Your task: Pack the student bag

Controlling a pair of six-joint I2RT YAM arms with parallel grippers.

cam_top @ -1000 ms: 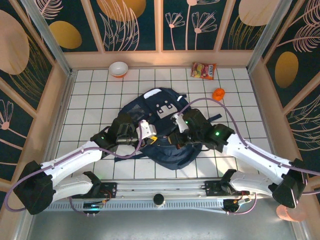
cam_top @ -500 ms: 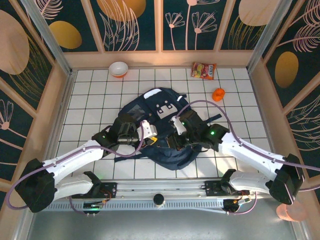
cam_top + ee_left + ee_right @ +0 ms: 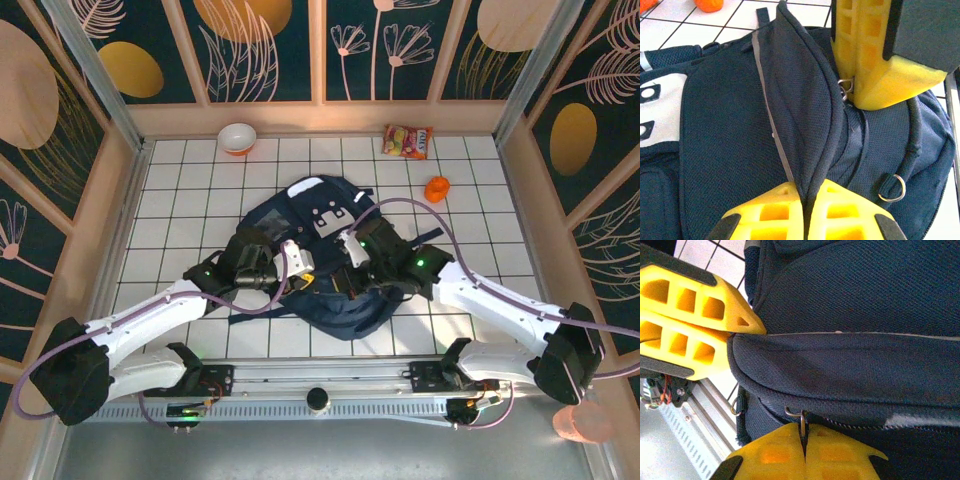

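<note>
Navy fabric of the student bag (image 3: 320, 215), lying in the middle of the tiled table (image 3: 180, 180), is pinched into a ridge by the left gripper (image 3: 807, 200), seemingly bracing it so the right gripper (image 3: 804, 439), clamped on the zip pull (image 3: 801, 419), can run the zipper.

Both arms stretched forward and angled inward, left gripper (image 3: 806, 191) and right gripper (image 3: 804, 430) near each other, each clamped tight on the student bag (image 3: 322, 214).
</note>
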